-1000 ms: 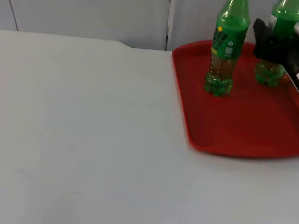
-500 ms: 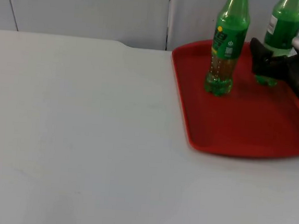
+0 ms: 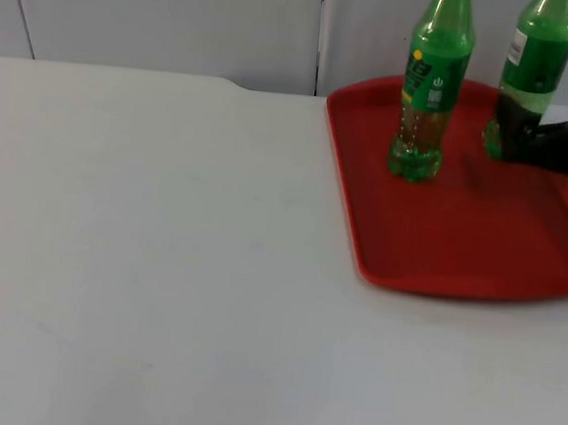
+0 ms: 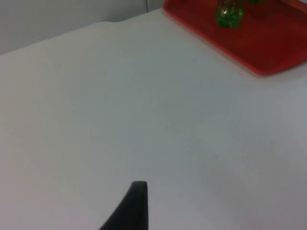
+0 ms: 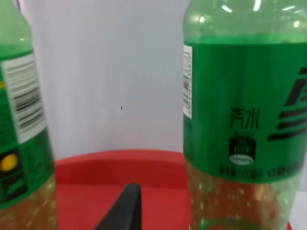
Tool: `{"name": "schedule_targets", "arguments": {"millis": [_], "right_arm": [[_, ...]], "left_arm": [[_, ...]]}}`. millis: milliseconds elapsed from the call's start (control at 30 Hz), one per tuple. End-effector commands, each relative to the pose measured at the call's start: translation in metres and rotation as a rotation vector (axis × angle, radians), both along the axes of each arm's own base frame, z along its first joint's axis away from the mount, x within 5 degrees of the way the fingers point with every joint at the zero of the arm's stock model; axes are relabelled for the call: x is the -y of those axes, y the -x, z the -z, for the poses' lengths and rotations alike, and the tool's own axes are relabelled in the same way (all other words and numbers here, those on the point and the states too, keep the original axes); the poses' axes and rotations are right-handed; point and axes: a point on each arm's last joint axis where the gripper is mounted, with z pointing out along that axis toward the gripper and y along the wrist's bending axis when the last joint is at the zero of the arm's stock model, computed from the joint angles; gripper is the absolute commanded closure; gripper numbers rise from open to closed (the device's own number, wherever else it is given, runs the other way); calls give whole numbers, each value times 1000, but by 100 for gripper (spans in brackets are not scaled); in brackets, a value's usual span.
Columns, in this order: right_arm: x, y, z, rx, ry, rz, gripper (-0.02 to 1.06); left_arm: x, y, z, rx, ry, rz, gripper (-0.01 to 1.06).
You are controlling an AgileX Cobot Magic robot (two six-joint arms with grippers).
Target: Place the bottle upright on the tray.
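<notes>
While the left gripper [image 4: 136, 203] waits over bare table [image 3: 160, 261], jaw state unreadable, the red tray [image 3: 461, 238] holds two upright bottles; right gripper [image 3: 515, 133], jaws spread, sits at the right bottle's [image 3: 537, 56] base.

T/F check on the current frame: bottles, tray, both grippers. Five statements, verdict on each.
1. Two green bottles stand upright on the red tray. True: the left bottle and the right bottle are both vertical.
2. One bottle lies on its side on the table. False: both stand on the tray; the white table holds none.
3. The right gripper is at the right bottle's lower body. True.
4. The tray sits at the table's left half. False: it sits at the right, by the partition wall.
5. The left gripper holds a bottle. False: it waits above bare table, away from the tray.
</notes>
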Motion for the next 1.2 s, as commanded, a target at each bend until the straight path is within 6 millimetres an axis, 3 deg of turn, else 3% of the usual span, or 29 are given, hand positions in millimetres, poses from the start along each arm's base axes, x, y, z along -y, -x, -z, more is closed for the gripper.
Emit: {"name": "schedule_targets", "arguments": {"millis": [0,300,600,1167], "right_arm": [[3,8,-8,2,13,8,-1],[8,63,-28,-99,22,9,-1],[10,112,-65,-185,61,-8,-1],[19,150,-153,-355,200,36,-1]], "left_arm": [[1,0,1,-1,8,6,0],[1,0,1,-1,8,6,0],[1,0,1,-1,8,6,0],[1,0,1,-1,8,6,0]]}}
